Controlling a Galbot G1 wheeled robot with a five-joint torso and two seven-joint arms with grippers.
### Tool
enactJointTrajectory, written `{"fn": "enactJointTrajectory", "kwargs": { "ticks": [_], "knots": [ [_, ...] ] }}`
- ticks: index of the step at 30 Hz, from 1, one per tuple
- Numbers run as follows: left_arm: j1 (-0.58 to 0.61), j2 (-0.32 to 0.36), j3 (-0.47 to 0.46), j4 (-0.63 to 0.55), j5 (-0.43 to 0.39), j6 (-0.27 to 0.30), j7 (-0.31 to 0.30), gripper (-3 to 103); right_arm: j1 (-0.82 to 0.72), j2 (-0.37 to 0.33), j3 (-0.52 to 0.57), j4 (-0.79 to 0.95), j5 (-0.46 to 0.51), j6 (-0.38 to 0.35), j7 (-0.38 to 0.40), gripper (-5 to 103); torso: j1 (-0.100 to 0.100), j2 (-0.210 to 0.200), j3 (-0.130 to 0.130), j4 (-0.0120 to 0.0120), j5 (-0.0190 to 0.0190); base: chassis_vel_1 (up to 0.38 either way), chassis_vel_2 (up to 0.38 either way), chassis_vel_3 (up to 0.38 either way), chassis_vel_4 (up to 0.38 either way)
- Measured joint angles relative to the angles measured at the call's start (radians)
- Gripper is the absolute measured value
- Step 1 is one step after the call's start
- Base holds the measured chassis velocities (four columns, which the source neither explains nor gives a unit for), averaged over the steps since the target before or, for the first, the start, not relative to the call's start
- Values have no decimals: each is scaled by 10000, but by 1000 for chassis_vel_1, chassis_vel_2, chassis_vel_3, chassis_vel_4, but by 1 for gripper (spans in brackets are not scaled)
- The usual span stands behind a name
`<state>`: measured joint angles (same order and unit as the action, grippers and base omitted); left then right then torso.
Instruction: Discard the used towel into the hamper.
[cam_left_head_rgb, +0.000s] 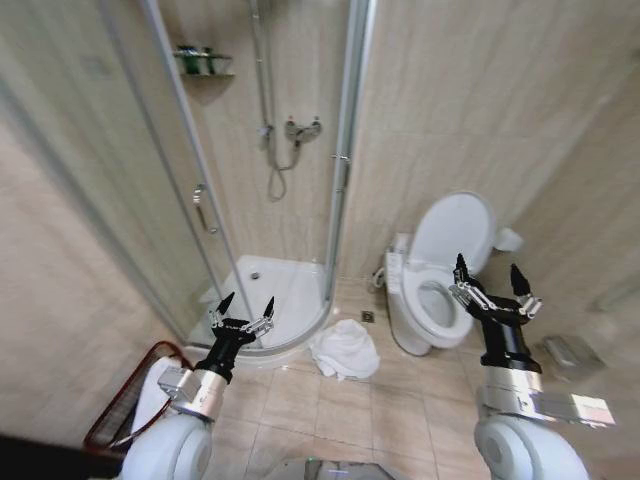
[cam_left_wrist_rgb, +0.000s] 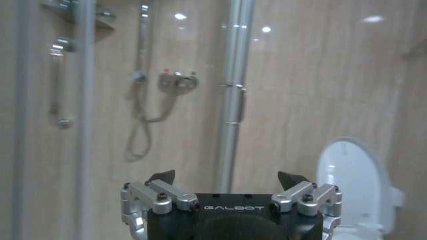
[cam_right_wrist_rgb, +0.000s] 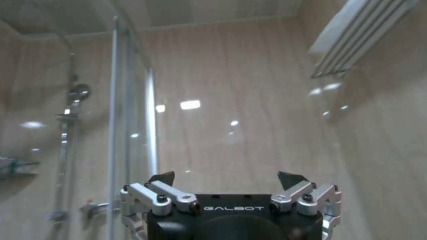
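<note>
A white towel (cam_left_head_rgb: 345, 350) lies crumpled on the floor at lower centre. The dark red wire hamper (cam_left_head_rgb: 125, 395) stands at lower left, partly hidden.

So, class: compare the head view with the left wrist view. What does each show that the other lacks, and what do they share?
Head view alone: the white towel crumpled on the floor tiles, the hamper at the robot's left, and the open right gripper before the toilet. Left wrist view alone: the GALBOT lettering on the gripper and the light reflections on the wall. Both: the open left gripper, the shower mixer, the toilet lid.
</note>
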<state>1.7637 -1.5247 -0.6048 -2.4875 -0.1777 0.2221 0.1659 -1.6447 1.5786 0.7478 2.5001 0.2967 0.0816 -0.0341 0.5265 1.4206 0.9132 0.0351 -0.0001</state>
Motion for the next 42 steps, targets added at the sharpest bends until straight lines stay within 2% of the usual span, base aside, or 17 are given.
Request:
{"fn": "enactJointTrajectory", "kwargs": {
  "ticks": [5, 10, 20, 34, 42],
  "knots": [
    [0, 0, 0, -1, 0, 0, 0, 100, 2, -22, -38, 0, 1, 87, -80, 100, -1, 1, -1, -4, 0, -105, -110, -109, -110],
    [0, 0, 0, 0, 0, 0, 0, 100, 120, -50, -49, -15, -113, 125, -151, 100, -1, 0, 0, 3, 1, -17, -26, -28, -10],
    [0, 0, 0, -1, 0, 0, 0, 100, 185, 4, -104, -118, -243, 243, -79, 100, -12, -23, -12, 3, 1, 0, 0, 0, 0],
    [0, 0, 0, -1, 0, 0, 0, 100, -23, 132, -267, -43, -78, 343, -131, 100, -367, -790, -420, 3, 1, 0, 0, 0, 0],
    [0, 0, 0, -1, 0, 0, 0, 100, -230, 127, -348, -386, 421, 467, -129, 100, -581, -1258, -676, 3, 0, 0, 0, 0, 0]
  ]
}}
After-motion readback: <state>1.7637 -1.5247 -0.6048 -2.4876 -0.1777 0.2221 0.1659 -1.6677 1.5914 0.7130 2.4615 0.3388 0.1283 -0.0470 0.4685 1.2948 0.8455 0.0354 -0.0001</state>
